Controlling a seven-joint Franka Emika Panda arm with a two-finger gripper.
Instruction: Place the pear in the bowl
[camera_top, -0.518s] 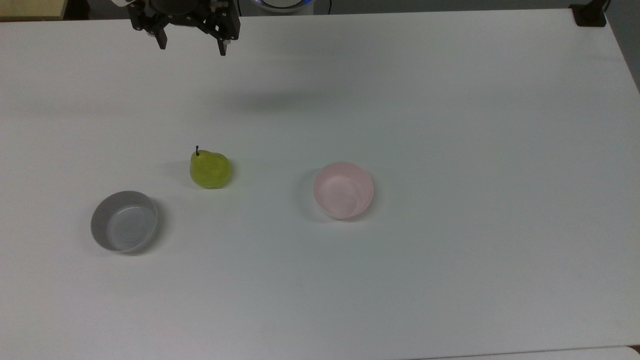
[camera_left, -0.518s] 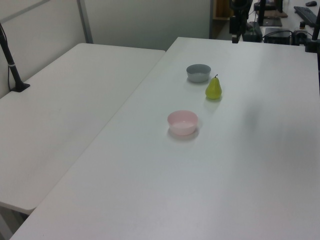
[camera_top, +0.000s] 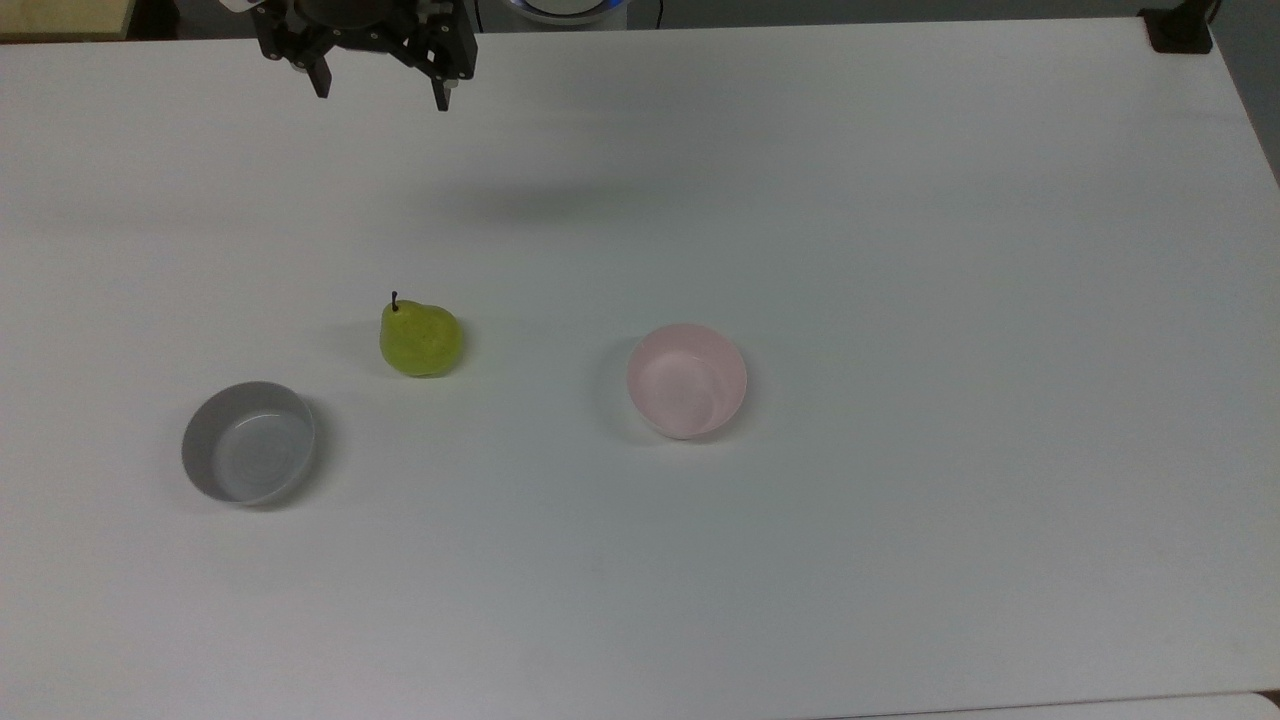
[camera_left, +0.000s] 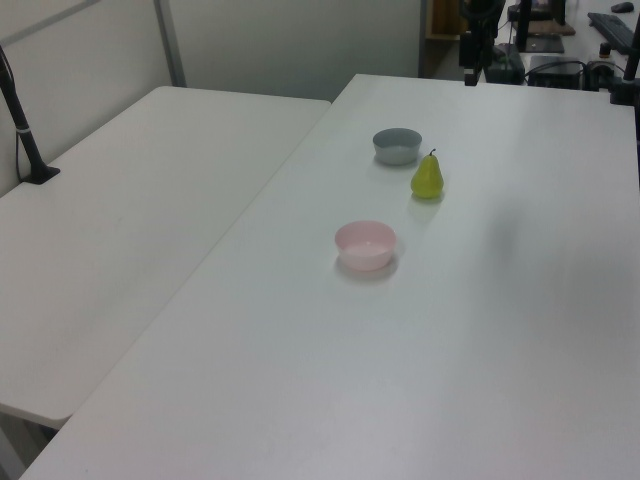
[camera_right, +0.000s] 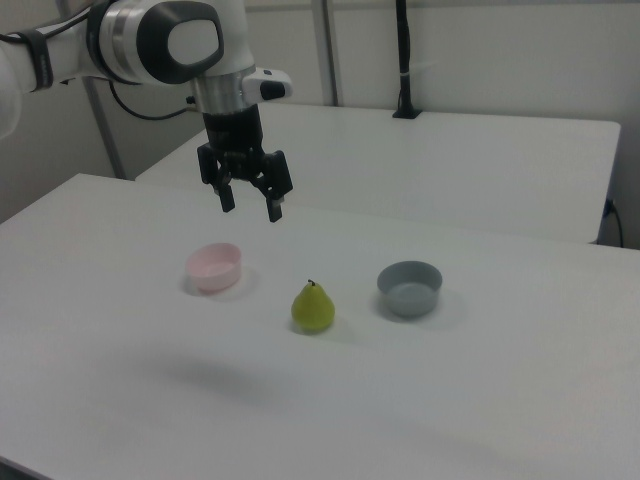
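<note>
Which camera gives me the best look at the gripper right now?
The right view: the whole gripper hangs open above the table, fingers clear. The top view crops it at the frame's upper edge. The left view has it small and far off.

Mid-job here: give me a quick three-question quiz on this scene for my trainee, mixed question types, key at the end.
1. True or false: the pear already lies in the pink bowl.
2. In the top view, which thing stands between the grey bowl and the pink bowl? A) pear B) gripper C) nothing
3. Fill in: the gripper hangs above the table with its fingers ____.

Key: 1. False, it stands upright on the table. 2. A. 3. open, holding nothing.
</note>
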